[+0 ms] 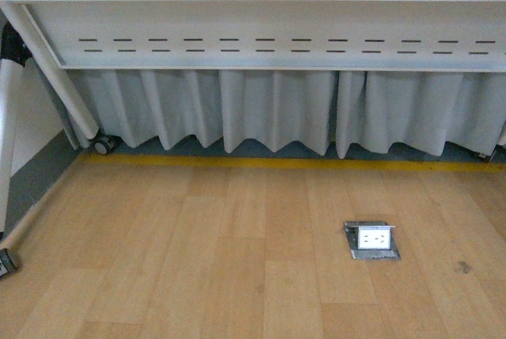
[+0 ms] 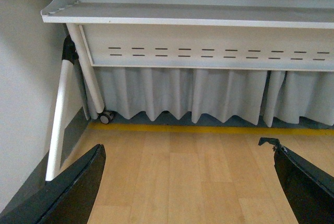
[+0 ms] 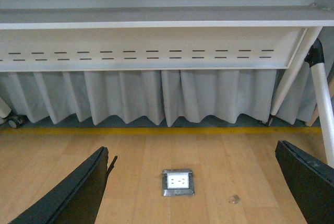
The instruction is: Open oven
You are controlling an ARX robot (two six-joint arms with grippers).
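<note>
**No oven in sight, just floor and a table**

So here's my view: none of my three cameras shows the oven, so I can't say where it is. Front camera gives me a wood floor [image 1: 198,260] with a metal floor socket [image 1: 371,240] set into it, a yellow line [image 1: 277,163] along the far edge, and a white table [image 1: 261,35] with a slotted panel and a grey curtain [image 1: 269,114] hanging behind it. A caster [image 1: 103,145] sits under the table leg on the left.

My left gripper [image 2: 188,182] has its jaws wide apart, nothing between them but floor. Same for my right gripper [image 3: 193,187]: jaws spread, the socket [image 3: 178,181] on the floor showing between them.
</note>
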